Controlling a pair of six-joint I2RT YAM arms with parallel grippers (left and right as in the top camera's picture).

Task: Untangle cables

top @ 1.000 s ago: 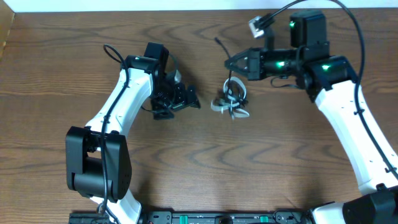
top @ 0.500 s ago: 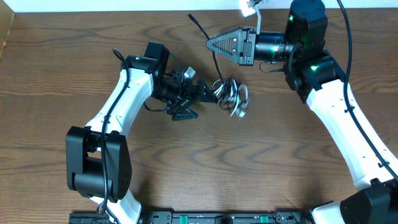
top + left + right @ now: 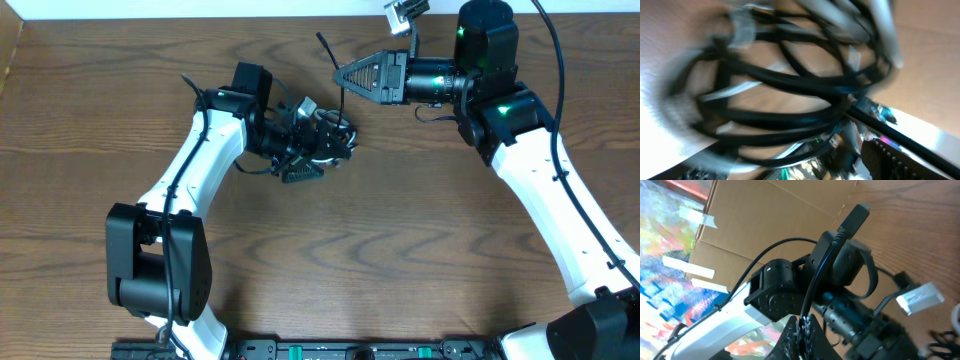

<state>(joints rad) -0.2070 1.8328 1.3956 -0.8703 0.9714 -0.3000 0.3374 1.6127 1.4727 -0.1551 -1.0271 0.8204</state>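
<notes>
Cables are lying bunched against the left gripper, its fingers spread open. The right gripper, nearby, is pinching one black cable pointing upward.

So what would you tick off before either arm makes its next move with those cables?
1. Right end effector shut on the black cable: ok, the cable is pinched between its fingertips.
2. That cable's plug free: ok, it sticks out past the grip.
3. Left end effector has a hold on the knot: not ok, its fingers are still open.
4. Knot loosened: not ok, it is one tight bunch.
5. The two end effectors apart: ok, there is a gap between them in the overhead view.
</notes>
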